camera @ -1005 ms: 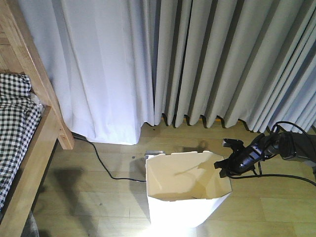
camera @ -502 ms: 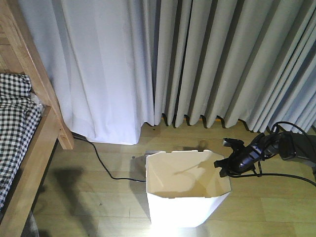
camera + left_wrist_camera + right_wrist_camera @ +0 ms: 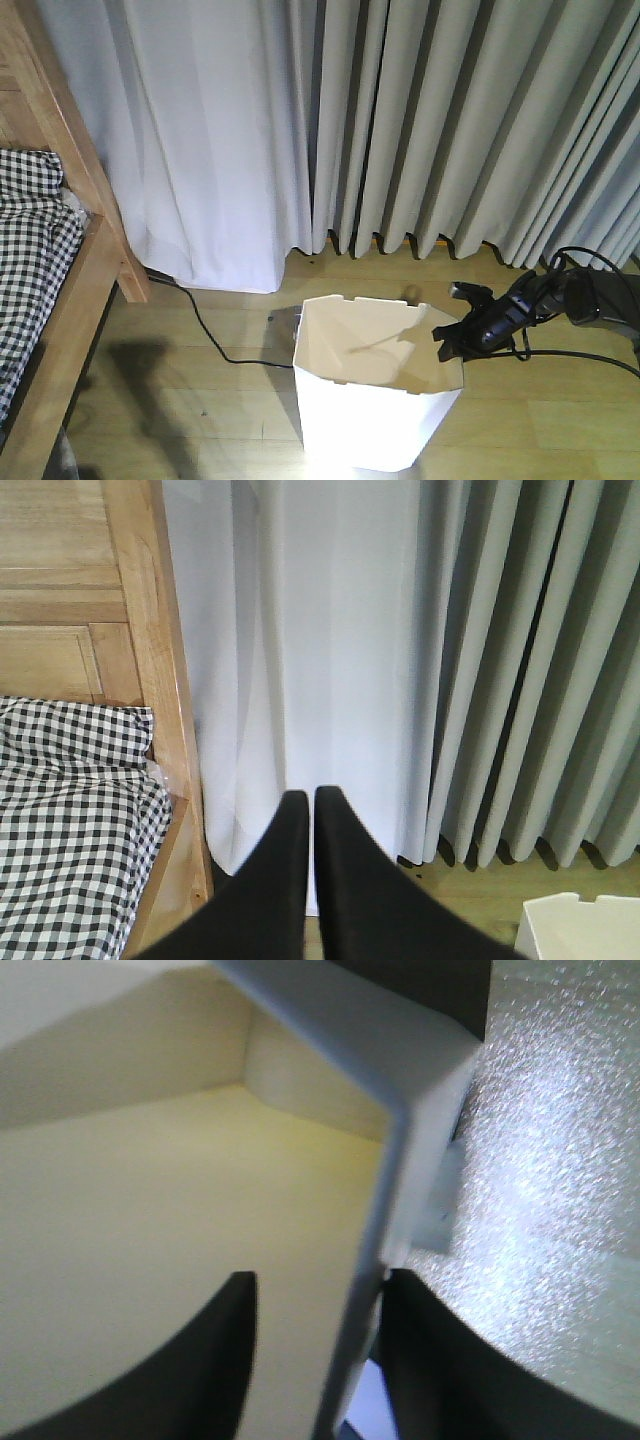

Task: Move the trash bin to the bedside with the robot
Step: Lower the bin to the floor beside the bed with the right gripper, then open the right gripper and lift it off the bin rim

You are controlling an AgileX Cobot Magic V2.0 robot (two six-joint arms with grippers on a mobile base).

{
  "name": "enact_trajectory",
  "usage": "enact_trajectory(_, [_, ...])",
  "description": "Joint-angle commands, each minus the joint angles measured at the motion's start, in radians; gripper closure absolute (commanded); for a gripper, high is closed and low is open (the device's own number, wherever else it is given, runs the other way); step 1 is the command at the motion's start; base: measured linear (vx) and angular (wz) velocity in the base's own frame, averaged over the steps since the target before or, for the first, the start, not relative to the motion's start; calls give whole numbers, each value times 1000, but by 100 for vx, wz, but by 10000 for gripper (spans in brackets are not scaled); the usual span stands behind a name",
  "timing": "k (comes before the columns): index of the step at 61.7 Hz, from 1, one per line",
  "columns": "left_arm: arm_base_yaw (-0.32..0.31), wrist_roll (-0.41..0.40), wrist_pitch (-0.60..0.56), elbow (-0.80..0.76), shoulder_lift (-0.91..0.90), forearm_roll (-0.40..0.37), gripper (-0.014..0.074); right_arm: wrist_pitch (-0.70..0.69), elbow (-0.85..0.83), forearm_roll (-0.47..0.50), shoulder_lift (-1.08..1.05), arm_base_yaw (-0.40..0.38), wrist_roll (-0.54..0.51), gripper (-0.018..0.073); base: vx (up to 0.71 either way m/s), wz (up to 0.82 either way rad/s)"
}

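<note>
The trash bin [image 3: 375,390] stands upright on the wooden floor at lower centre of the front view, open mouth up. The right pincer [image 3: 452,338] sits at its right rim, one finger inside the wall and one outside, opening. The bed [image 3: 55,300] lies at the far left of the frame, so the bin must travel leftward, away from that arm. The left pincer [image 3: 312,810] hangs closed on nothing, well clear of the bin.
</note>
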Motion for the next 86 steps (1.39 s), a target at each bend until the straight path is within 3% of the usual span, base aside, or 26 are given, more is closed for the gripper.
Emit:
enact_trajectory(1, [-2,-4,-69,19,-15,-3,603,39,-15,25,-67,-1,-5,99,0,0])
enact_trajectory(10, [-2,-4,-69,19,-15,-3,603,5,-15,25,-67,-1,-14,-3,0,0])
enact_trajectory(39, [-2,-4,-69,19,-15,-3,603,-8,20,49,-101,-4,-34,-7,0,0])
enact_trajectory(48, [-2,-4,-69,19,-15,-3,603,-143,219,215,-196,-3,-169,-7,0,0])
enact_trajectory(59, [-2,-4,-69,19,-15,-3,603,-256,481,481,-374,-3,-530,-7,0,0])
enact_trajectory(65, [-2,-4,-69,19,-15,-3,603,-268,614,601,-487,-4,-652,-7,0,0])
enact_trajectory(73, [-2,-4,-69,19,-15,-3,603,-363,786,691,-645,-4,-727,-7,0,0])
enact_trajectory(86, [-2,-4,-69,19,-15,-3,603,-498,986,680,-904,-4,-735,-7,0,0])
